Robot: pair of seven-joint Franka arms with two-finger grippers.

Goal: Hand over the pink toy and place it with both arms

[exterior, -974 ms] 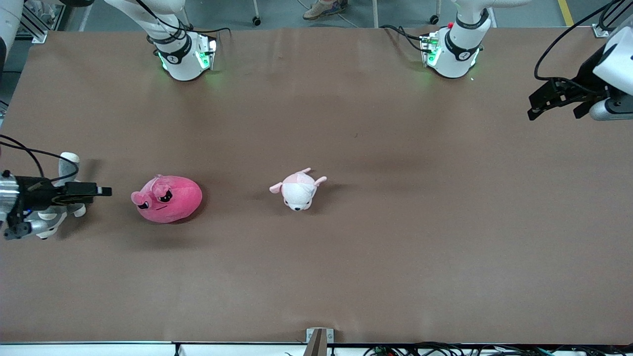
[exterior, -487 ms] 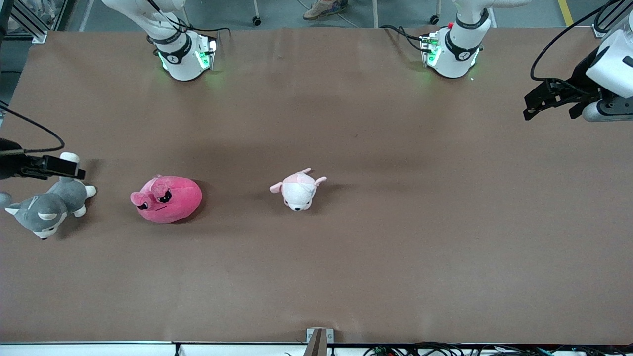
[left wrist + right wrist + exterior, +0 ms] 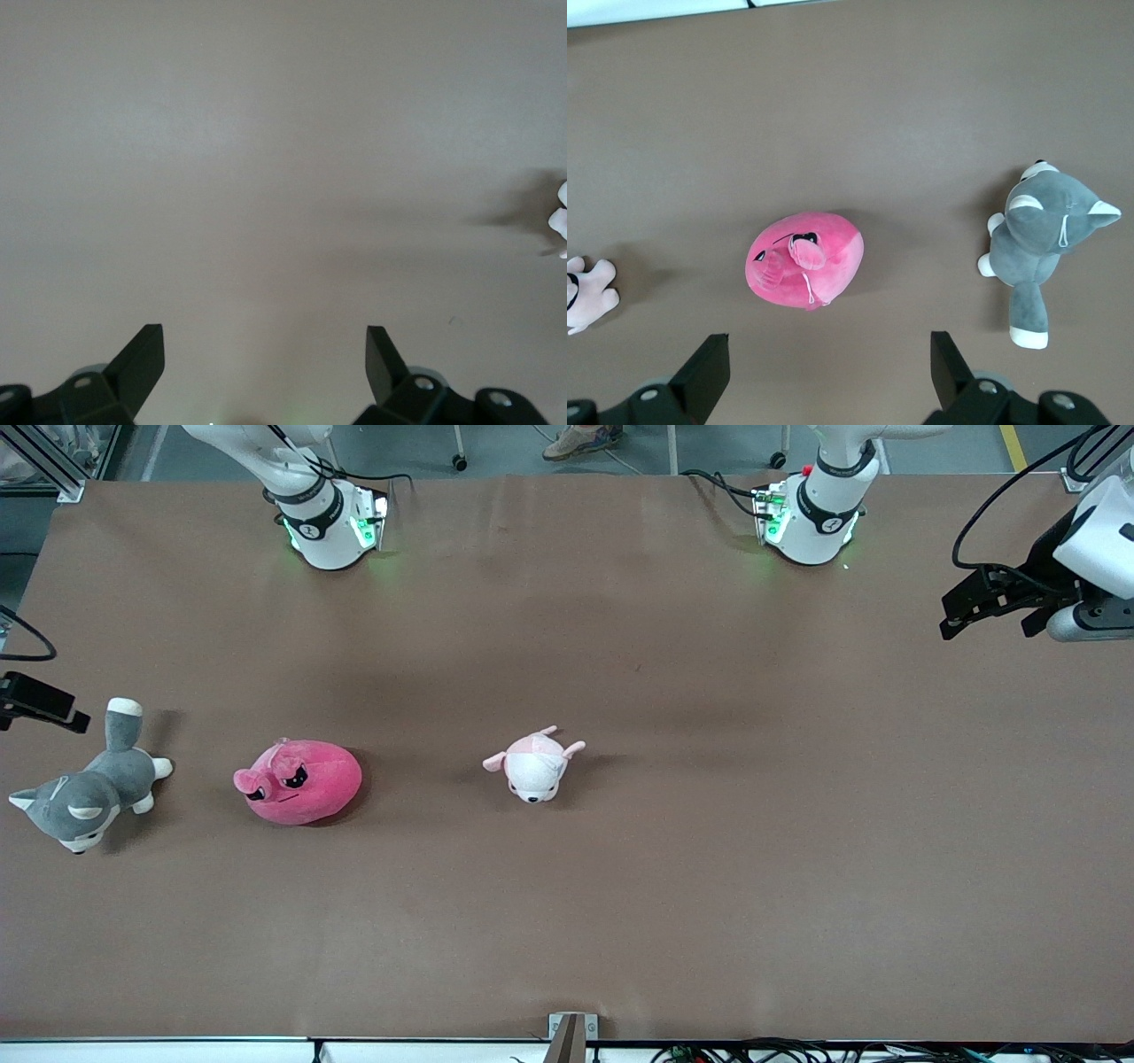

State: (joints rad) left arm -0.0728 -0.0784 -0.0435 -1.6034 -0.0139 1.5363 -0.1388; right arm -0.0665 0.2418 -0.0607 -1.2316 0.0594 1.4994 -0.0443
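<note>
Brown paper covers the whole table (image 3: 673, 886), and three plush toys lie on it in a loose row, roughly level with one another as seen from the front camera.

Largest of them is the pink toy (image 3: 299, 781), a round, deep-pink plush with a scowling face, resting on the paper toward the right arm's end of the table. It sits free of both grippers, so nothing holds it at this moment. That position would suit the right arm as the one to reach it, but the same scene would also fit a toy that has been passed and set down; the pictures do not settle which.

Next in size is the grey husky plush (image 3: 84, 795), lying on its side still closer to the right arm's end. The small white and pale-pink puppy plush (image 3: 534, 765) lies near the table's middle, well apart from the pink toy.

High over the left arm's end of the table hangs the left gripper (image 3: 983, 605), its fingers spread wide on nothing, waiting over bare paper. The right gripper (image 3: 824, 367) is raised over the right arm's end, high above the husky's tail, its fingers likewise spread and holding nothing; its wrist camera looks down on the pink toy.
</note>
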